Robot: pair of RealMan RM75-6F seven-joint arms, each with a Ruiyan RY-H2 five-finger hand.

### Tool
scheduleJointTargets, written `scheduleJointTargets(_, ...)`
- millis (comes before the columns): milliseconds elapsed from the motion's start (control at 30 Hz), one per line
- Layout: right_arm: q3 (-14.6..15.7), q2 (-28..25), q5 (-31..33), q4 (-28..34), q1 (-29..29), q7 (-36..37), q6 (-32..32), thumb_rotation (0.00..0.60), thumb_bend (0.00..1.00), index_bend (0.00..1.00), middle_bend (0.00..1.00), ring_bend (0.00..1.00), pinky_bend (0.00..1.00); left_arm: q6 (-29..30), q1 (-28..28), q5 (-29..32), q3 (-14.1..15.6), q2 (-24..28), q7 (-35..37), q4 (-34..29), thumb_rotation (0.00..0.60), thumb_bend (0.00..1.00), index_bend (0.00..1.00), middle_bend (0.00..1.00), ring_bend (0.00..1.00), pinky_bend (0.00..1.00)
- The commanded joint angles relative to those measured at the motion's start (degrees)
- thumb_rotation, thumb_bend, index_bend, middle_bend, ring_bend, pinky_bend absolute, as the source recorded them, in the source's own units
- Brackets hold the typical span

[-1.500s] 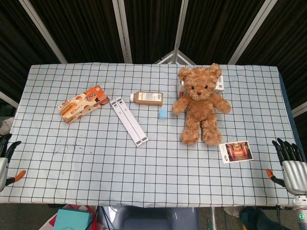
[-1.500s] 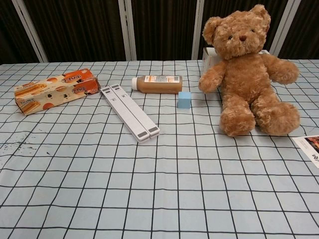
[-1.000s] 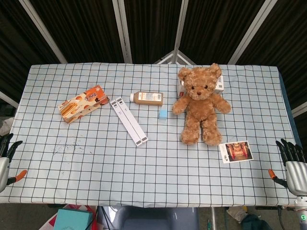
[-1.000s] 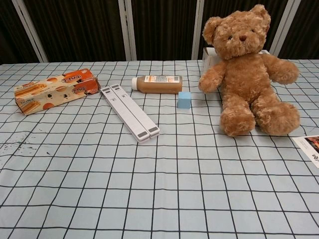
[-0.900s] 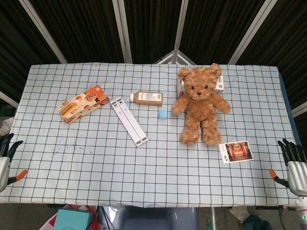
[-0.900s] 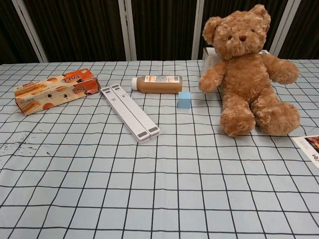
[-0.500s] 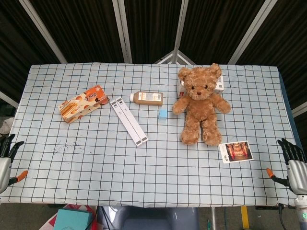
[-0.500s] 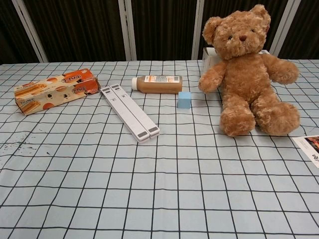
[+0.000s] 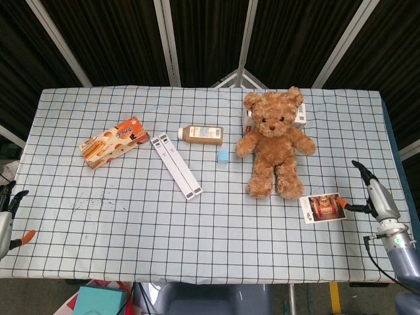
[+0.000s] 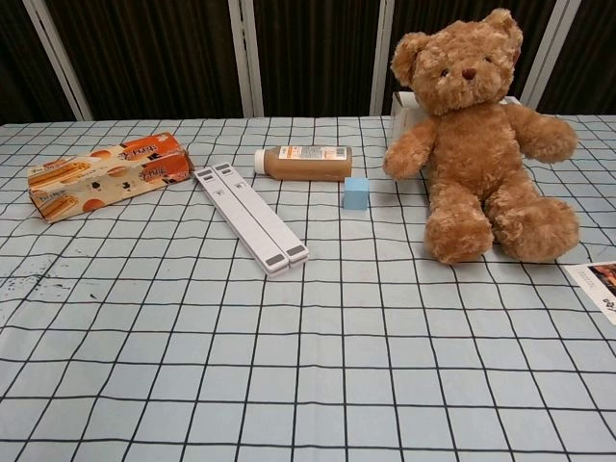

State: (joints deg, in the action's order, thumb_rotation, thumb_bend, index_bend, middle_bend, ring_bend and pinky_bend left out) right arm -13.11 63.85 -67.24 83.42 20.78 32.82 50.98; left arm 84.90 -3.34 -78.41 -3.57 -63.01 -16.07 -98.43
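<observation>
My right hand (image 9: 374, 192) hovers edge-on over the table's right edge, just right of a photo card (image 9: 322, 207), fingers stretched out and holding nothing. Only part of my left hand (image 9: 6, 211) shows at the table's left edge; its fingers are spread and it is empty. Neither hand appears in the chest view. A brown teddy bear (image 9: 274, 141) (image 10: 478, 135) sits at the right, with a white box (image 9: 300, 117) behind it.
On the checked cloth (image 9: 131, 230) lie an orange snack box (image 9: 114, 142), a long white folded bar (image 9: 176, 165), a brown bottle on its side (image 9: 202, 134) and a small blue cube (image 9: 223, 155). A teal bag (image 9: 98, 300) sits below the front edge.
My right hand has risen from beyond the front right corner, turned edge-on and come in beside the photo card. The left hand has stayed almost where it was. The objects have not moved.
</observation>
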Motion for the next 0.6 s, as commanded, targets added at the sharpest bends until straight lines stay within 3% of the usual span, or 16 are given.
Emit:
scheduleJointTargets(33, -4.0, 0.5, 10.1, -0.5, 7.0, -5.7, -8.3, 0.600, 0.29, 0.01, 0.09, 0.07, 0.00, 0.0, 0.0, 0.6, -0.4, 0.0, 0.0, 0.1, 0.600, 0.24, 0.16, 0.00, 0.00, 0.03)
scheduleJointTargets(333, -5.2, 4.6, 24.9, -6.2, 16.9, -16.4, -14.7, 0.600, 0.29, 0.01, 0.10, 0.07, 0.00, -0.2, -0.3, 1.8, -0.9, -0.2, -0.6, 0.4, 0.600, 0.24, 0.16, 0.00, 0.00, 0.03)
scheduleJointTargets(600, -4.5, 8.4, 31.6, -10.4, 21.8, -21.3, -16.5, 0.600, 0.29, 0.05, 0.14, 0.09, 0.00, -1.0, -0.8, 3.8, -1.6, -0.7, -1.5, 0.8, 0.600, 0.24, 0.16, 0.00, 0.00, 0.03)
